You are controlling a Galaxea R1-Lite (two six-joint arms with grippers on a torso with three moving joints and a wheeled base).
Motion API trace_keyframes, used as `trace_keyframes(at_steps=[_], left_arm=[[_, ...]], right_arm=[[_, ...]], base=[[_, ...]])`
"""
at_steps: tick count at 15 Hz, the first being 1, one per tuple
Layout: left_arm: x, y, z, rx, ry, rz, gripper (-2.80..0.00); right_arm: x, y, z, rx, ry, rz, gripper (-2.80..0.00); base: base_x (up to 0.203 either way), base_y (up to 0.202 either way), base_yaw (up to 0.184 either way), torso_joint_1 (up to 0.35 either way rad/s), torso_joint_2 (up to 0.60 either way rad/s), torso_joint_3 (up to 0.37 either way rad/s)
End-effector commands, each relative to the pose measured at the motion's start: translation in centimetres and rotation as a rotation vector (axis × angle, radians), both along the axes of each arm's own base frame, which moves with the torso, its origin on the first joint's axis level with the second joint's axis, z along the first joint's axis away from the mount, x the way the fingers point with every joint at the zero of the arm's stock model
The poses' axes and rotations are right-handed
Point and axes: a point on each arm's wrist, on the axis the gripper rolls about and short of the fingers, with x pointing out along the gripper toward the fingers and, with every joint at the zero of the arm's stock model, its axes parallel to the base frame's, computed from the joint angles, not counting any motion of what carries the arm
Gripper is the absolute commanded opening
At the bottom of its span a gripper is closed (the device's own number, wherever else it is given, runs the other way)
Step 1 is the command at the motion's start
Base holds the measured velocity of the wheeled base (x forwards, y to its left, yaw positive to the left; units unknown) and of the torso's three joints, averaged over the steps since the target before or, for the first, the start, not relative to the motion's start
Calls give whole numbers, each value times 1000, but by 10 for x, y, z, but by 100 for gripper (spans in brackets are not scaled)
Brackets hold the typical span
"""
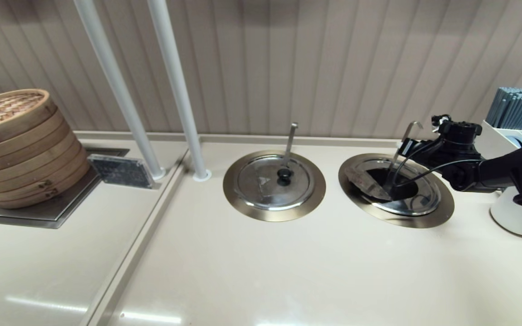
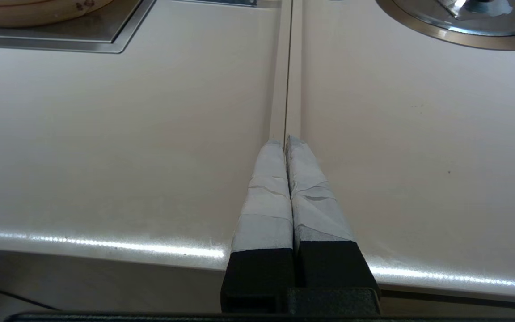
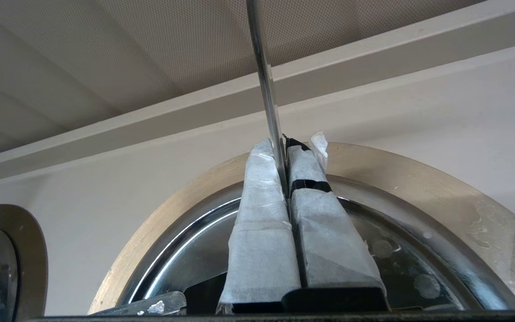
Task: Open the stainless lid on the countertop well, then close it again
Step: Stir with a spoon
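The stainless lid [image 1: 417, 199] lies in the right-hand countertop well, inside its brass-coloured ring [image 1: 444, 203]. Its pale wedge panel [image 1: 363, 181] sits beside a dark wedge-shaped gap; no knob is visible. The slanted ladle handle [image 1: 408, 129] rises from the gap. My right gripper [image 1: 401, 147] hovers over the lid's far side. In the right wrist view the right gripper [image 3: 284, 145] is shut, with the ladle handle [image 3: 262, 80] pinched between its tips above the lid [image 3: 418, 268] and ring [image 3: 418, 179]. My left gripper [image 2: 285, 141] is shut and empty, parked low over the counter's front edge.
The twin lid [image 1: 272, 181] with its upright handle lies left of the well. Stacked bamboo steamers [image 1: 21, 145] stand far left, near a small sign [image 1: 118, 171] and two white poles [image 1: 175, 81]. A white holder of grey sticks [image 1: 519, 108] and white cups [image 1: 512, 213] crowd the right.
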Motion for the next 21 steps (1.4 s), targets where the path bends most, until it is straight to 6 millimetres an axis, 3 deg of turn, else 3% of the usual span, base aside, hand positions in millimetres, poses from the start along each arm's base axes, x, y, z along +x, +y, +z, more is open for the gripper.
trace_keyframes(at_steps=[1,6,16,21], left_arm=[[0,0,0,0,0,0,-280],[0,0,0,1,1,0,-280],[0,0,0,0,1,0,-280],[0,0,0,0,1,0,-280]], right_arm=[[-9,2,22,-7,-35,2,-280],[-25,4,47,-18,-58,1,-280],[-43,7,36,-155,34,79,-280],[-43,-3,34,-233,54,56,-280]], base=[[0,0,0,0,0,0],[0,0,0,0,0,0],[0,0,0,0,0,0],[0,0,0,0,0,0]])
